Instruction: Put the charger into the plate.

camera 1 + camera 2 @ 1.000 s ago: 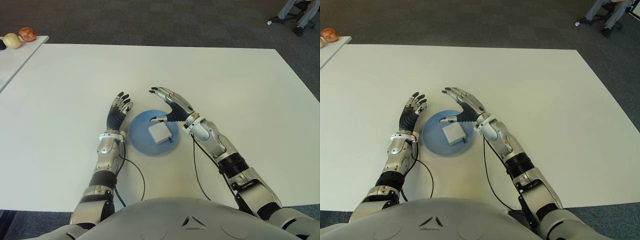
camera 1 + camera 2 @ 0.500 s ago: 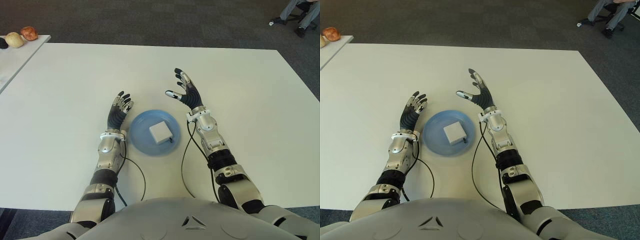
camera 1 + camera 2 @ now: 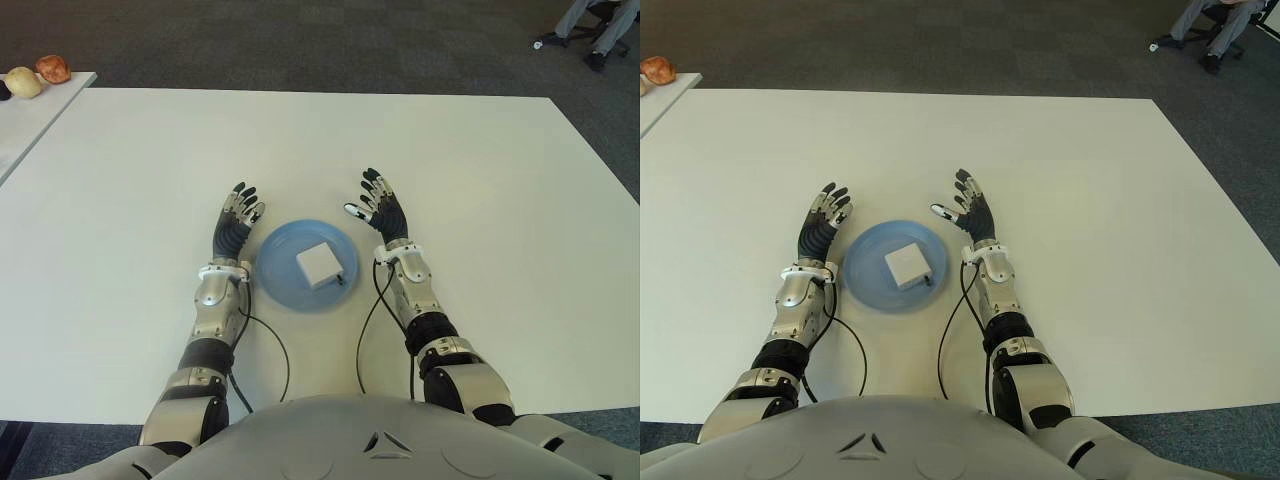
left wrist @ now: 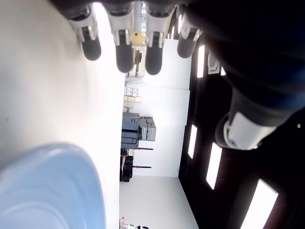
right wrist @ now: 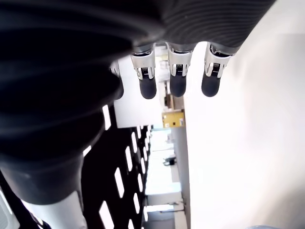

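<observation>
White charger lies inside the blue plate, near its middle, on the white worktop. Left hand just left of the plate, fingers straight and apart, holding nothing. Right hand just right of the plate, fingers extended and spread, empty. Neither hand touches plate or charger.

We see a white table on grey carpet. A blue plate sits on it near our edge, roughly centred. Black cables trail over the top on either side of the plate. A second white table stands far left, with two round fruits on it.
</observation>
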